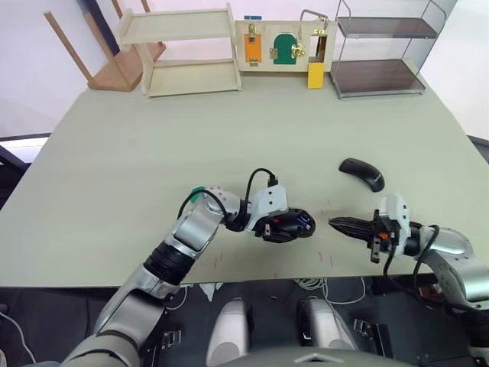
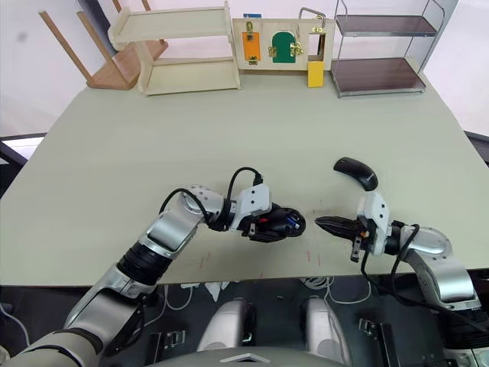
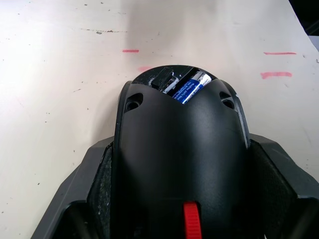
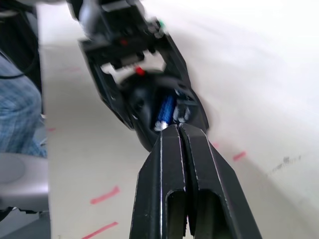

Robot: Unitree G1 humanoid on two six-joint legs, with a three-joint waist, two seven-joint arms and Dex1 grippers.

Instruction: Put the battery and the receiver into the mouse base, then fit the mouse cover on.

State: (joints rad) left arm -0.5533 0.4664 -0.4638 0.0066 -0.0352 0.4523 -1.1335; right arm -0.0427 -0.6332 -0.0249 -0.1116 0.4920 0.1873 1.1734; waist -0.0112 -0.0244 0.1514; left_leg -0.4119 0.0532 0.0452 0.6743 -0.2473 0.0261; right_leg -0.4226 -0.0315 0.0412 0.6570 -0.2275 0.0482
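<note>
My left gripper (image 1: 293,226) is shut on the mouse base (image 1: 284,224), holding it just above the table near the front edge. The base is black with a red part (image 3: 192,221). The blue battery (image 3: 192,86) lies in its open bay. Beside the battery sits a small black-and-grey piece (image 3: 167,79) that looks like the receiver. My right gripper (image 1: 333,222) is shut with nothing between its fingers (image 4: 172,149). It points at the base from the right, a short gap away. The glossy black mouse cover (image 1: 361,173) lies on the table behind the right gripper.
Along the table's far edge stand a wooden shelf (image 1: 183,50), a latch board (image 1: 283,44) and a dark two-tier rack (image 1: 382,53). A wooden frame (image 1: 114,69) leans behind the shelf. The table's front edge (image 1: 252,281) is close below both grippers.
</note>
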